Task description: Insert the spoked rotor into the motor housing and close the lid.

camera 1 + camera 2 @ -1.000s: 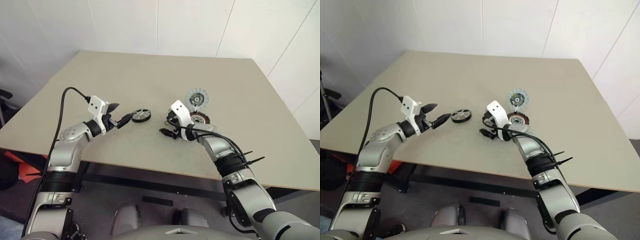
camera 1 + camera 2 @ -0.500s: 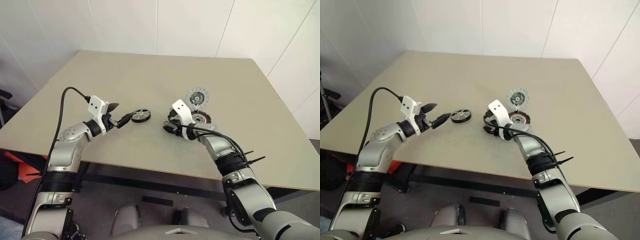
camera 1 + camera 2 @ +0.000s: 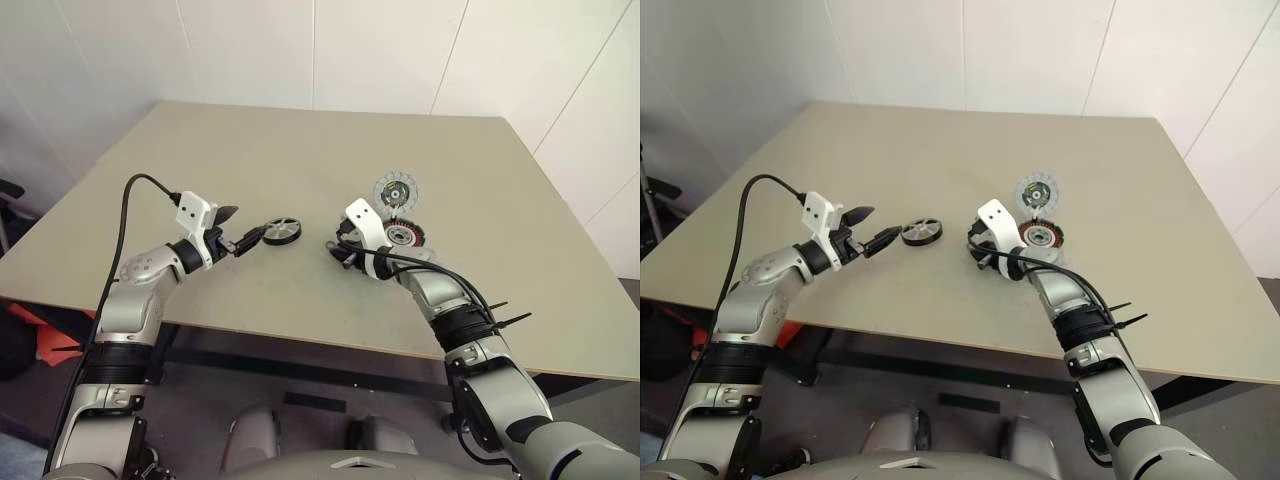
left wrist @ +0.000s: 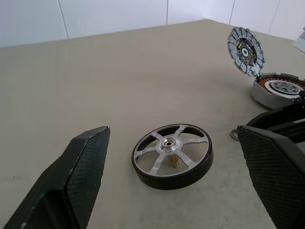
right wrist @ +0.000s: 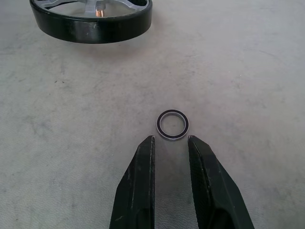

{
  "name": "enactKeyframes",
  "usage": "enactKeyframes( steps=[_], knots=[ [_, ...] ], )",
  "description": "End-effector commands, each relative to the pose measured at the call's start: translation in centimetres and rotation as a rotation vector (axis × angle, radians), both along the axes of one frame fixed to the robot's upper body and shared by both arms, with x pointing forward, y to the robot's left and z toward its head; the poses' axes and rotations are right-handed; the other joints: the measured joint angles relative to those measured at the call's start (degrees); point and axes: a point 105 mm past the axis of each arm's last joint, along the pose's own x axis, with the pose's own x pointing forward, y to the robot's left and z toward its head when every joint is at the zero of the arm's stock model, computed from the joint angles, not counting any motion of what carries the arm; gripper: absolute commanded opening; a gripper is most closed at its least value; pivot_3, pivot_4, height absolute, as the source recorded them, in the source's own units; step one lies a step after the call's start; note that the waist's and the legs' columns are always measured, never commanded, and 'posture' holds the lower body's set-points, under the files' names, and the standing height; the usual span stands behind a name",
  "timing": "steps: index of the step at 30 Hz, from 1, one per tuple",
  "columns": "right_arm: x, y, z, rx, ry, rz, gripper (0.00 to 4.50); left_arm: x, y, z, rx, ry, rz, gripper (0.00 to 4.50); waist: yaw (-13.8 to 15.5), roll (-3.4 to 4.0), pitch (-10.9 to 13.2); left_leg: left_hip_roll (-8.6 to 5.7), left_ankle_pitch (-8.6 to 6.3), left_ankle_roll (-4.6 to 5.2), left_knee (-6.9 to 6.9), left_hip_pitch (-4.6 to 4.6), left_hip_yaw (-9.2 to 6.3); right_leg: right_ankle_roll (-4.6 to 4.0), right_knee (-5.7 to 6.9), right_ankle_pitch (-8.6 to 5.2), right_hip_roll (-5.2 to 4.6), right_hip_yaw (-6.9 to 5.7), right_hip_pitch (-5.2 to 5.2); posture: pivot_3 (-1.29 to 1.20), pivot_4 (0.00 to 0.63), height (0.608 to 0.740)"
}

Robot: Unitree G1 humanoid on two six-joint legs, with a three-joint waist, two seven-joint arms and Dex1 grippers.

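Black-rimmed and silver-spoked, the spoked rotor (image 4: 172, 155) lies flat on the table (image 3: 250, 150), untouched, just ahead of and below the two wide-spread fingers of the left gripper (image 3: 240, 228), which hangs level well above the table and has not shifted over the last second. To the rotor's right, well apart from it, sits the motor housing (image 3: 404, 236) with its copper windings showing and nothing inside; the lid (image 3: 395, 192) stands tilted up just behind it, resting at the housing's far edge, so the cup is open and ready to take the wheel

What has changed is on the right side. A second ago the right gripper (image 5: 170, 143) stood with its fingers clearly spread near the housing; now they have drawn in to a narrow gap, tips just short of a tiny metal ring (image 5: 172, 125) lying on the table. Nothing is between them: the ring sits beyond the tips, not pinched. The arm itself has stayed where it was, only the fingers moved

For the task this looks like a side matter. The ring is not the rotor, and neither arm has taken hold of the wheel yet, so insertion has not begun. I judge the likely next step to be the right fingers opening and closing again at the small ring, with the left hand staying still
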Motion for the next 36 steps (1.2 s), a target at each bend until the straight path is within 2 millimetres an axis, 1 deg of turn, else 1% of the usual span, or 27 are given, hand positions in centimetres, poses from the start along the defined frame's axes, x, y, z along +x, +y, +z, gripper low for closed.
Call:
enactKeyframes(
  steps=[1, 10, 13, 17, 23, 26, 28, 31, 36],
  knots=[
    [0.32, 0.65, 0.97, 0.018, -0.021, 0.012, 1.17, 0.16, -0.12, 1.27, 0.006, -0.053, -0.011, 4.5, -0.03, 0.0, 0.0, 0.0, 0.0, 0.0, 0.0, 0.0, 0.0, 0.0, 0.0, 0.0, 0.0, 0.0, 0.0, 0.0, 0.0, 0.74],
    [0.36, 1.47, 1.2, 0.012, -0.031, 0.055, 1.17, 0.12, -0.04, 1.07, 0.014, -0.049, -0.011, 4.5, -0.17, 0.0, 0.0, 0.02, 0.0, -0.01, -0.03, 0.0, 0.01, 0.0, 0.0, 0.0, 0.0, 0.0, -0.04, 0.0, 0.0, 0.74],
    [0.22, 1.47, 1.14, -0.005, -0.039, 0.074, 1.17, 0.13, 0.04, 1.06, 0.015, -0.048, -0.01, 4.5, -0.17, 0.0, 0.0, 0.01, 0.0, -0.01, -0.04, 0.0, 0.01, 0.0, 0.0, 0.0, 0.01, 0.0, -0.04, 0.0, 0.0, 0.74],
    [0.61, 1.22, 1.39, -0.026, -0.087, 0.051, 1.17, 0.12, 0.12, 1.05, 0.018, -0.049, -0.007, 4.5, -0.16, 0.0, 0.0, 0.01, 0.0, -0.02, -0.07, -0.01, 0.02, 0.0, -0.01, 0.0, 0.0, 0.0, -0.06, 0.0, 0.0, 0.74],
    [0.7, 1.2, 1.06, -0.025, -0.057, 0.051, 1.17, 0.11, 0.03, 0.99, 0.02, -0.047, -0.008, 4.5, -0.16, 0.0, 0.0, 0.01, 0.0, -0.02, -0.07, -0.02, 0.02, 0.0, -0.02, 0.0, 0.01, 0.01, -0.06, 0.0, 0.0, 0.74],
    [0.84, 1.14, 1.1, -0.036, -0.07, 0.047, 1.72, 0.12, 0.08, 0.99, 0.022, -0.047, -0.007, 4.5, -0.15, 0.0, 0.0, 0.01, 0.0, -0.02, -0.07, -0.01, 0.02, 0.0, -0.02, 0.0, 0.01, 0.01, -0.06, 0.0, 0.0, 0.74],
    [0.8, 1.27, 1.22, -0.03, -0.072, 0.052, 2.33, 0.14, 0.14, 0.98, 0.023, -0.047, -0.005, 4.5, -0.16, 0.0, 0.0, 0.01, 0.0, -0.02, -0.07, -0.01, 0.02, 0.0, -0.02, 0.0, 0.01, 0.01, -0.06, 0.0, 0.0, 0.74],
    [0.94, 1.4, 1.6, -0.012, -0.081, 0.044, 2.33, 0.13, 0.18, 0.94, 0.027, -0.047, -0.003, 4.5, -0.18, 0.0, 0.0, 0.01, 0.0, -0.03, -0.1, -0.01, 0.02, 0.0, -0.03, 0.0, 0.01, 0.01, -0.07, 0.0, 0.0, 0.74],
    [0.92, 1.5, 1.56, -0.008, -0.078, 0.045, 2.33, 0.11, 0.18, 0.87, 0.03, -0.047, -0.003, 4.5, -0.16, 0.0, 0.0, 0.01, 0.01, -0.03, -0.13, -0.02, 0.02, -0.01, -0.03, 0.0, 0.02, 0.01, -0.1, 0.0, 0.0, 0.74]
  ],
)
